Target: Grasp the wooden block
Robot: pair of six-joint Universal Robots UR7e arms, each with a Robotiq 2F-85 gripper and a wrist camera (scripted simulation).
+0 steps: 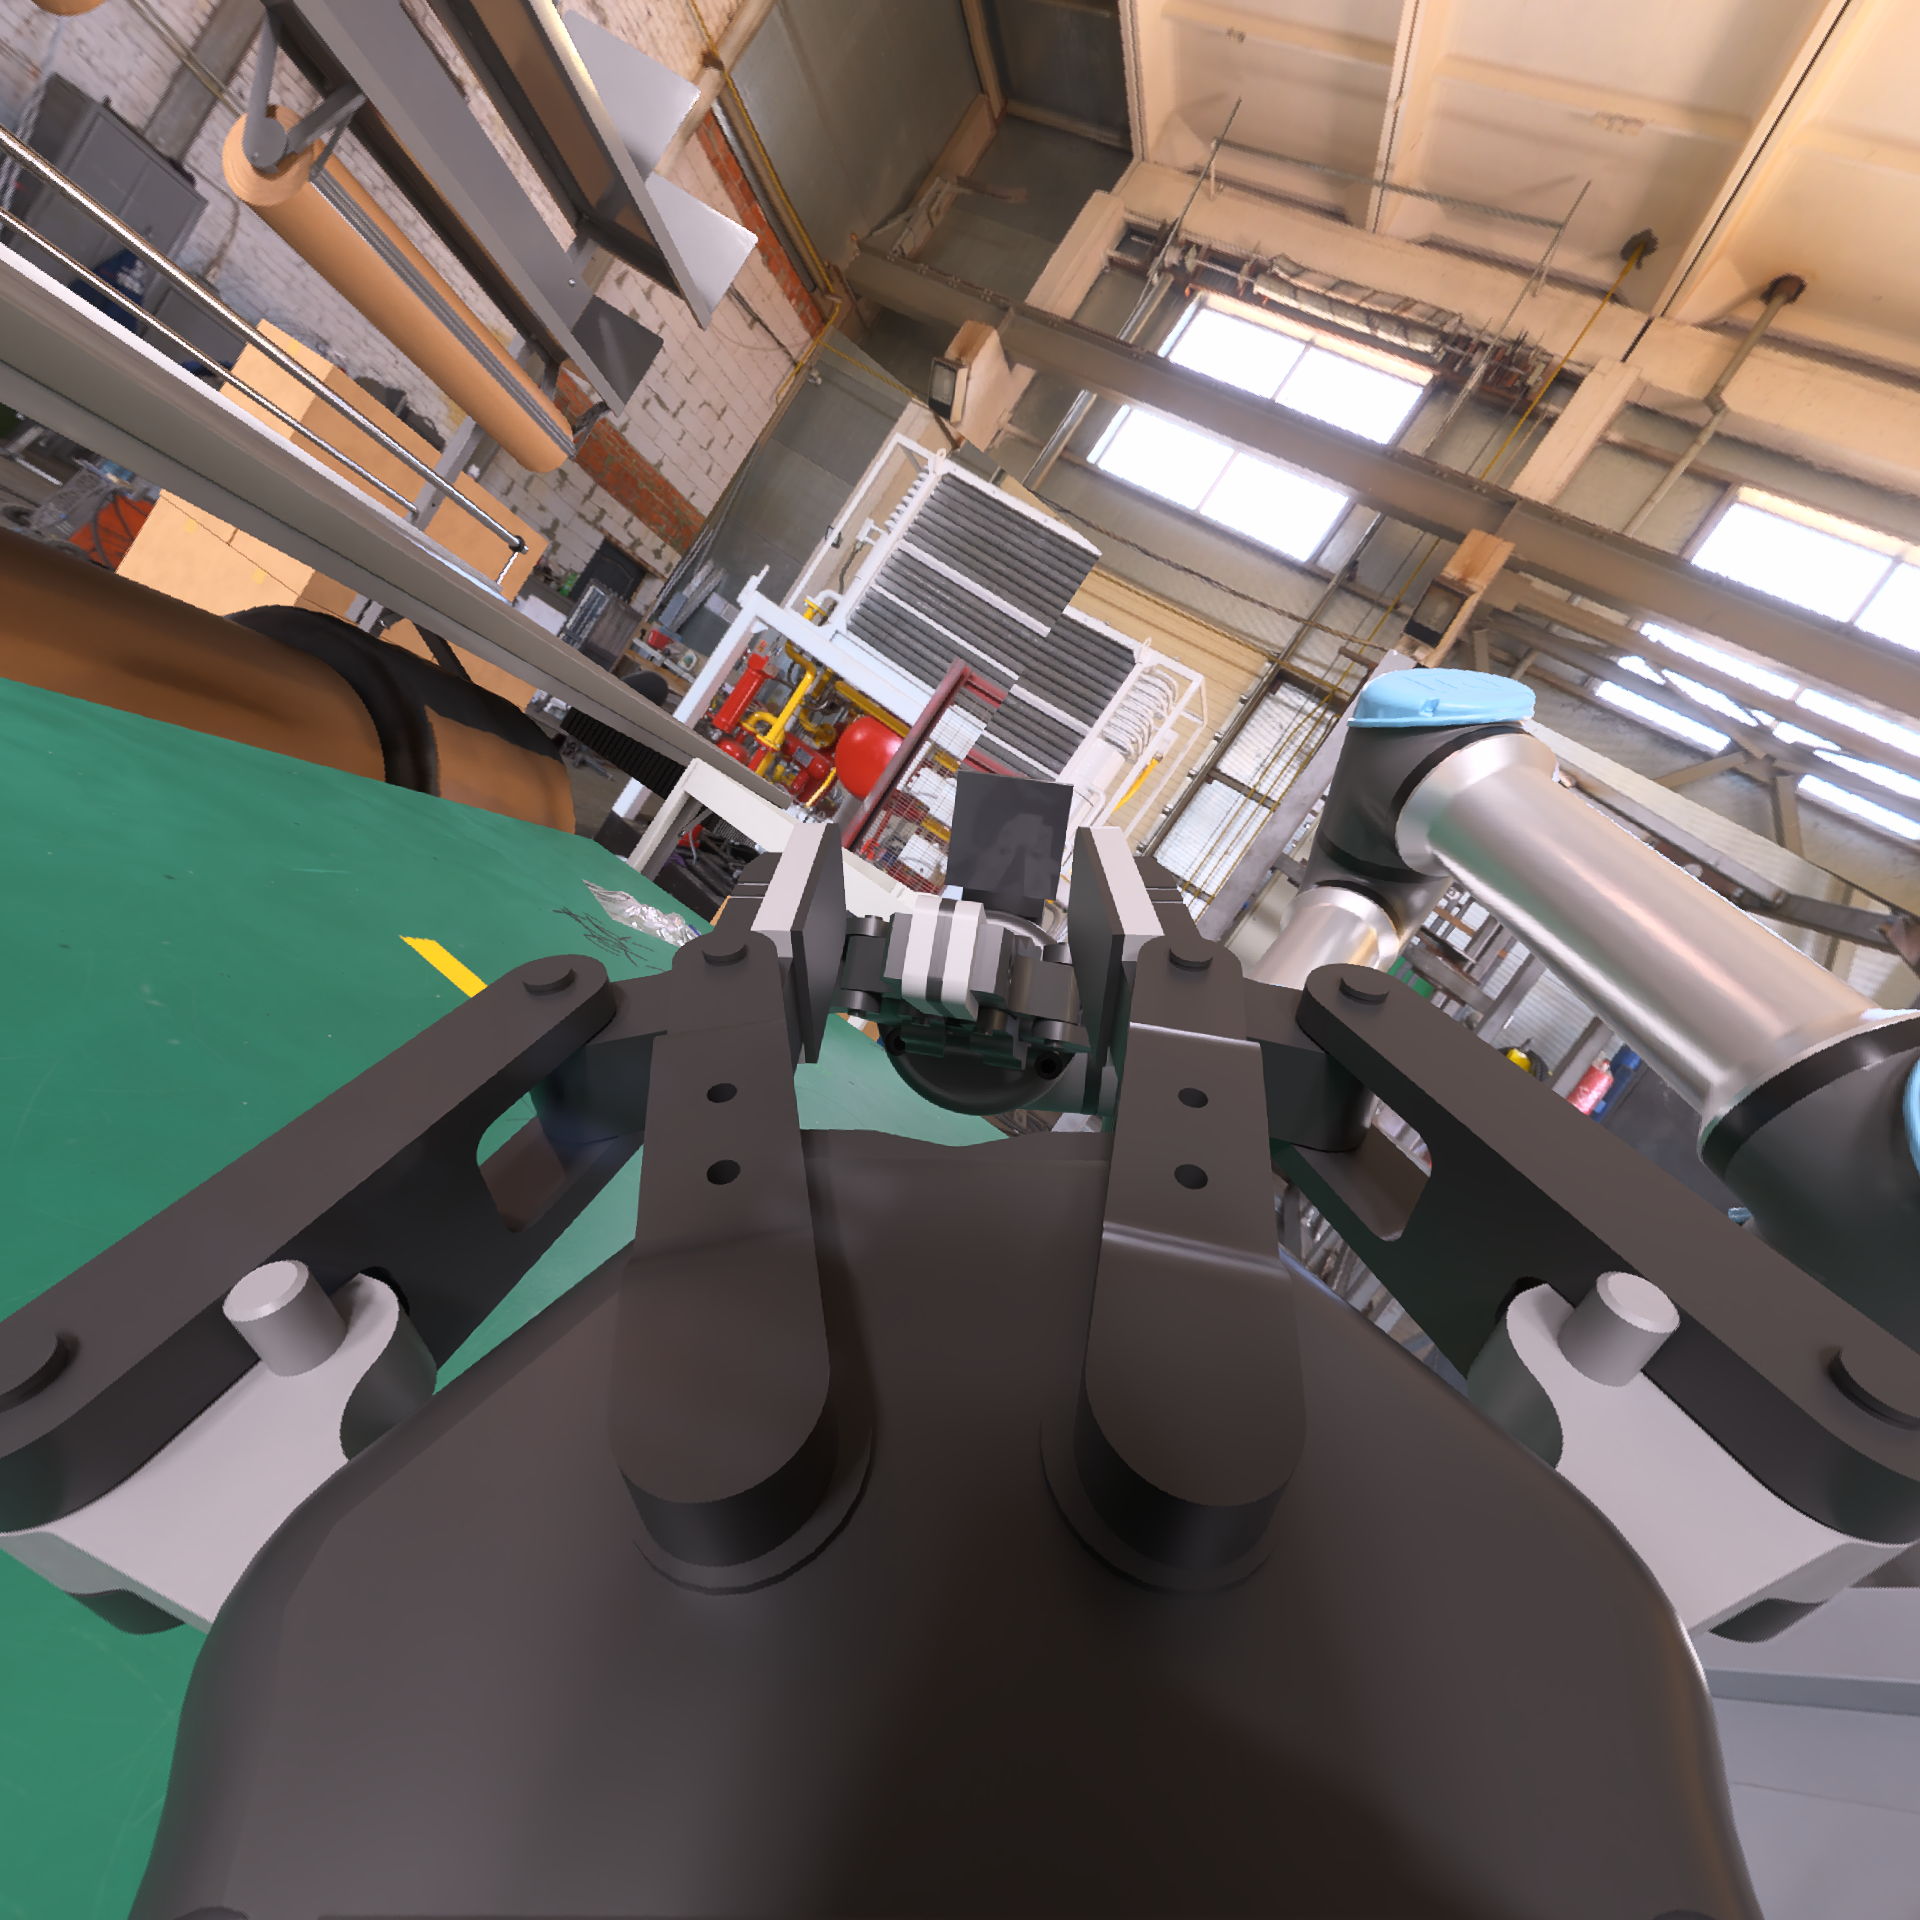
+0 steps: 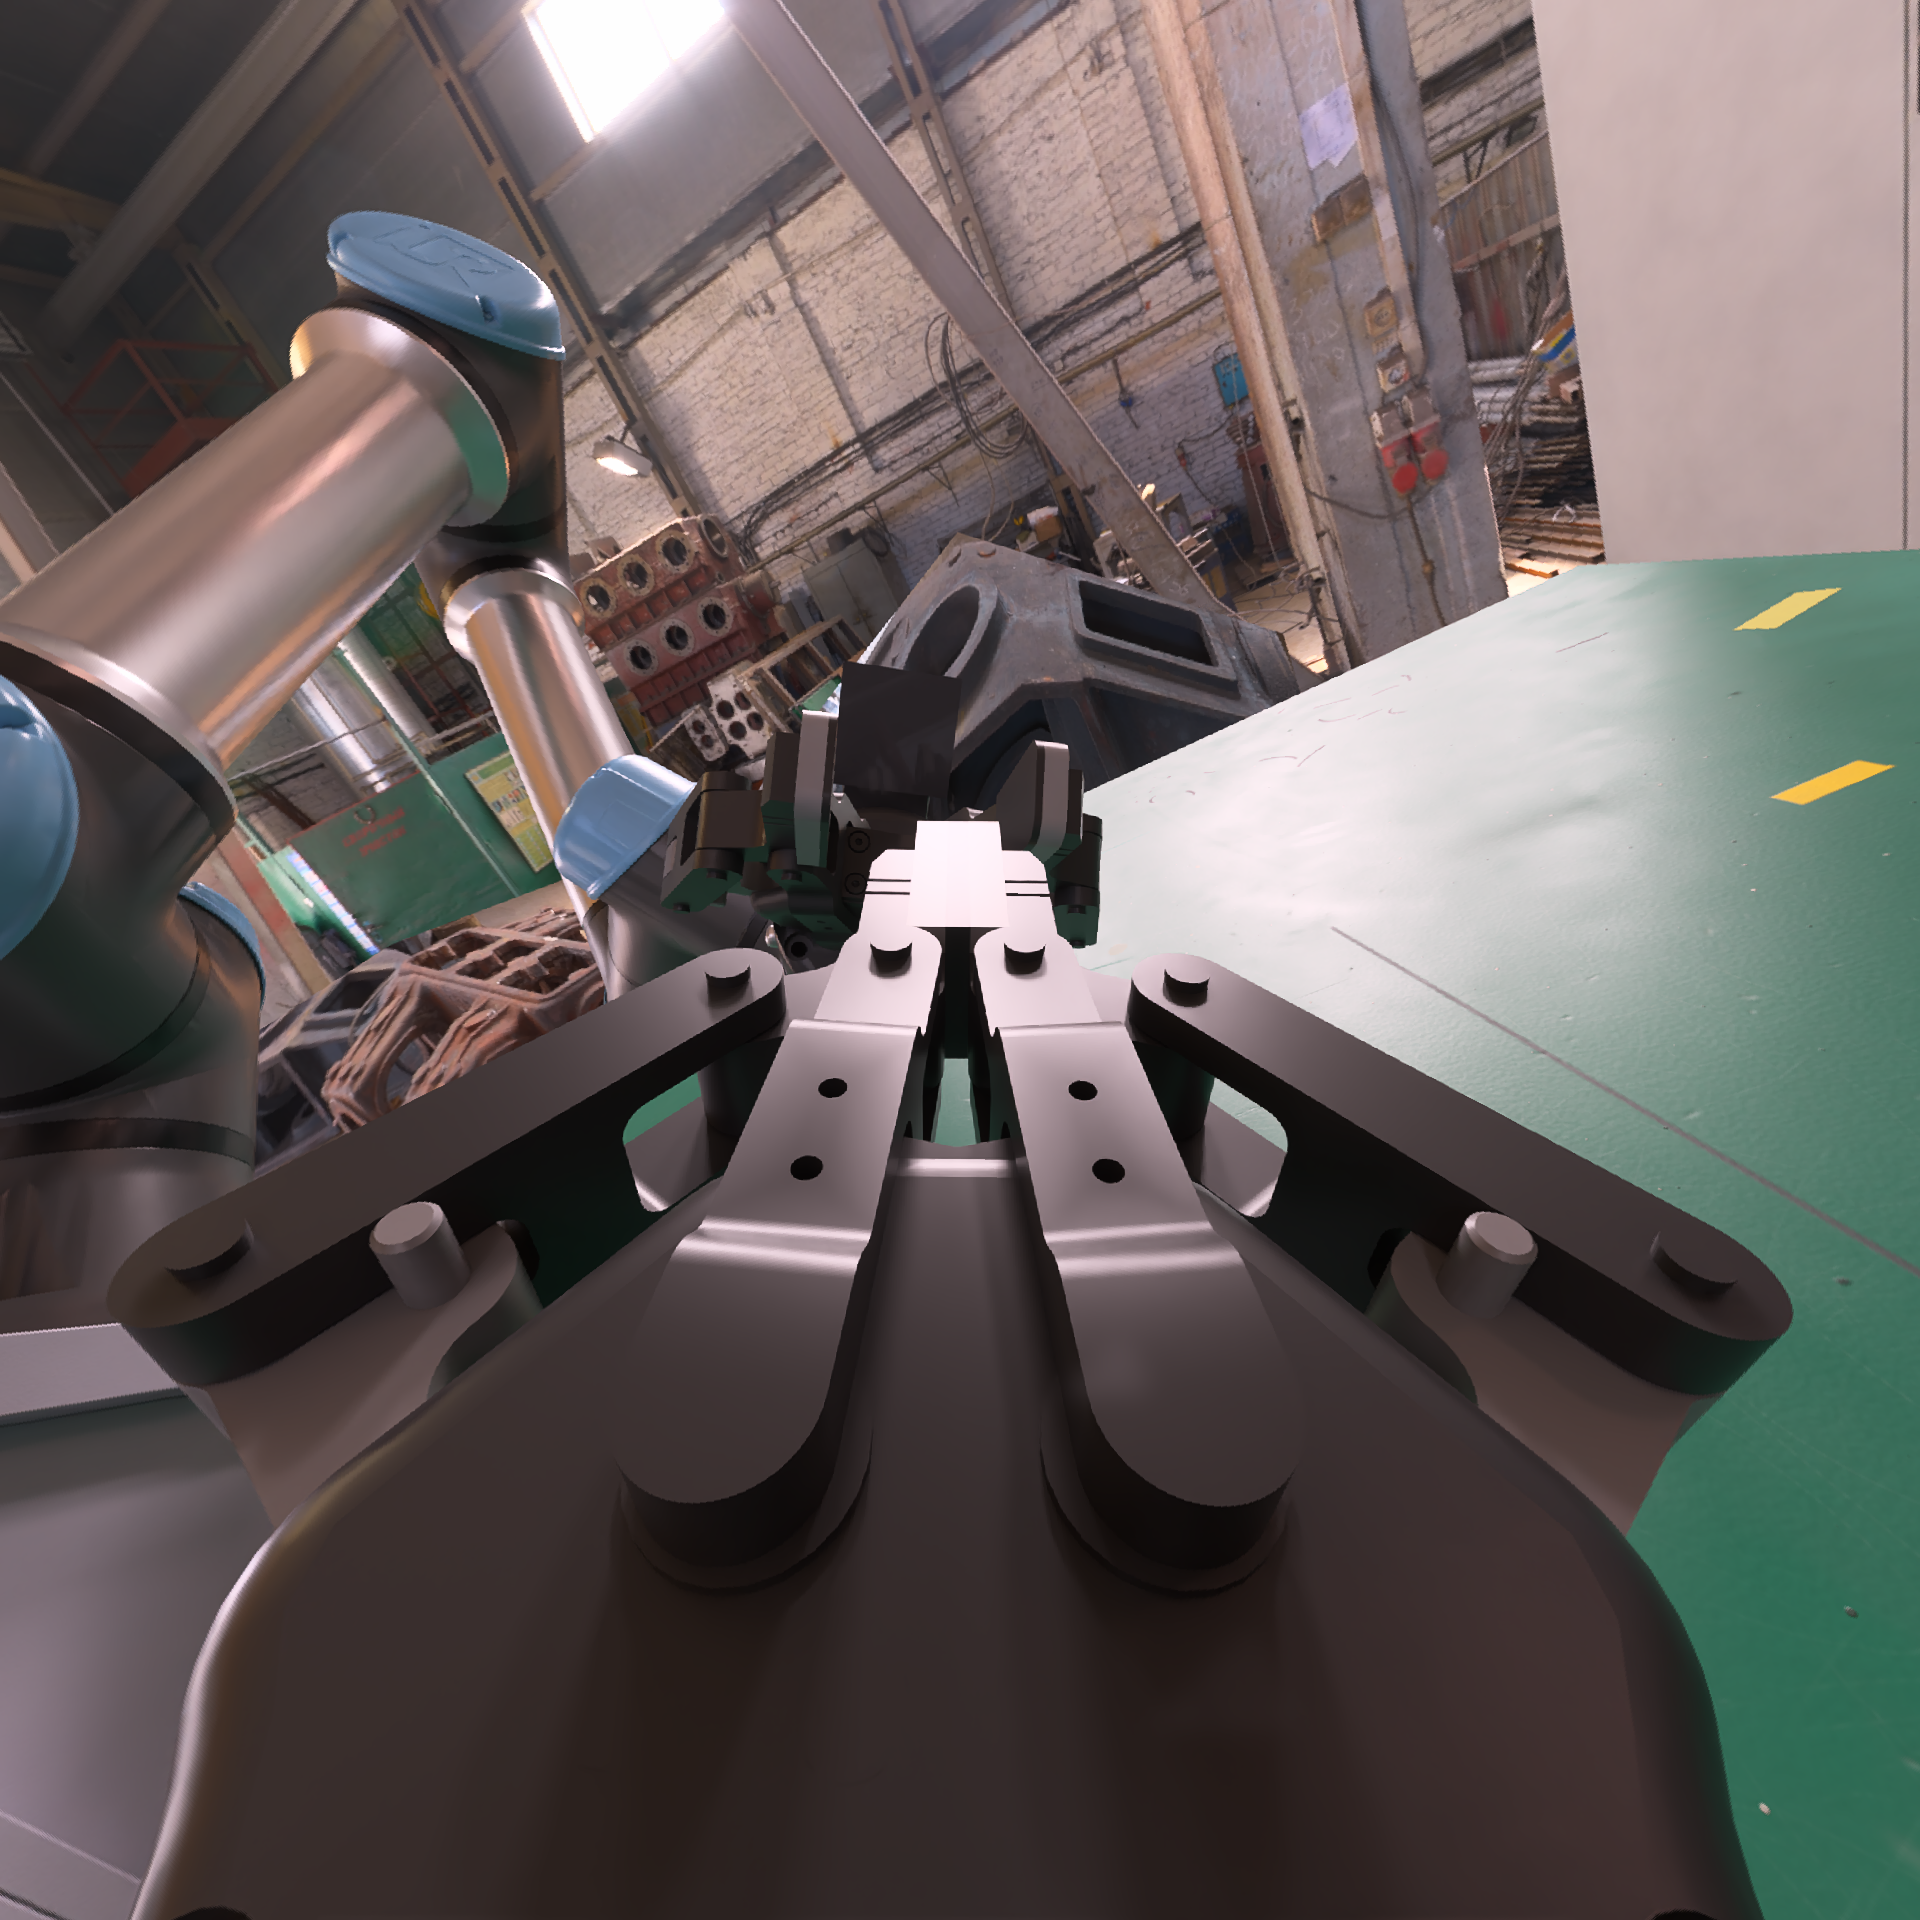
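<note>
Factory hall: brick walls (image 2: 1039, 343), machinery (image 1: 977, 623).

The left dark-grey two-finger gripper (image 1: 961, 914) has its fingers spread wide apart with nothing between them. The right dark-grey two-finger gripper (image 2: 958, 883) has its pale pads pressed together, empty. The two grippers face each other tip to tip, silver arm tubes with blue caps behind them.

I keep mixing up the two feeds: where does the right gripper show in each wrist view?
Left wrist view: the right gripper is small, at picture centre, facing the camera, framed by the open left gripper.
Right wrist view: it fills the foreground, fingertips shut just above centre.
Shared landmark: the green table, on the left in the left wrist view and on the right in the right wrist view.
</note>
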